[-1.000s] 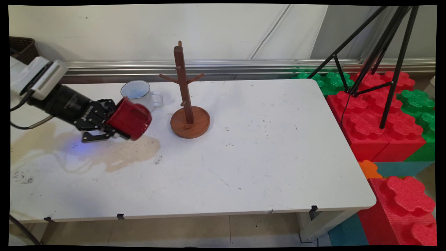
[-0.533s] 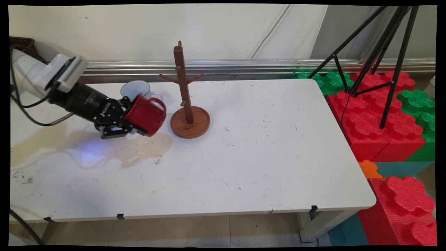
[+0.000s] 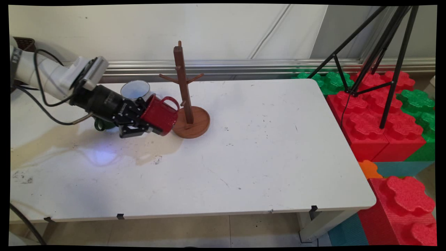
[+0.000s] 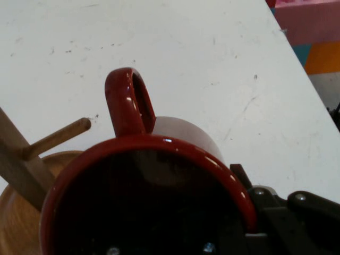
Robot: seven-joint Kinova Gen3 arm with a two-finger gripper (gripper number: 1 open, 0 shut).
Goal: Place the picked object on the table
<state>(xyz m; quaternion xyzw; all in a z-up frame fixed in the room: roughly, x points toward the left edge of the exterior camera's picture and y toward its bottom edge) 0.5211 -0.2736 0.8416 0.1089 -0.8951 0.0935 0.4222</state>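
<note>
- Claw [image 3: 148,126] clenched on the rim of a red mug [image 3: 161,114]; mug carried tipped on its side, clear of the tabletop [image 3: 264,146], mouth turned back toward the wrist, bottom pointing right.
- Mug handle [image 3: 171,101] on the upper side, loop standing up, close beside the lowest peg [image 3: 182,103] of the wooden mug tree [image 3: 185,94]. Main view: handle and peg near, contact cannot be told.
- Hand view: dark interior of the red mug [image 4: 149,202] fills the lower frame; handle [image 4: 129,101] rises above the rim. Peg [image 4: 58,137] sticks out from the tree's post to the left of the handle, a clear gap between them; peg tip is outside the loop.
- Mug tree: upright post on a round wooden base [image 3: 195,122], two upper pegs angled up to either side, one short low peg on the left side. All pegs bare.
- Mug body overlaps the left edge of the round base in the main view.
- White enamel mug [image 3: 136,90] stands upright on the tabletop behind the claw, partly hidden by it.
- Small dark green object [image 3: 101,124] shows under the wrist, mostly hidden; kind cannot be told.
- Brownish shadow of the arm and mug on the tabletop below and left of the claw.
- Right of the tabletop: red and green foam blocks [image 3: 376,115] on the floor, black tripod [image 3: 383,52] standing among them.
</note>
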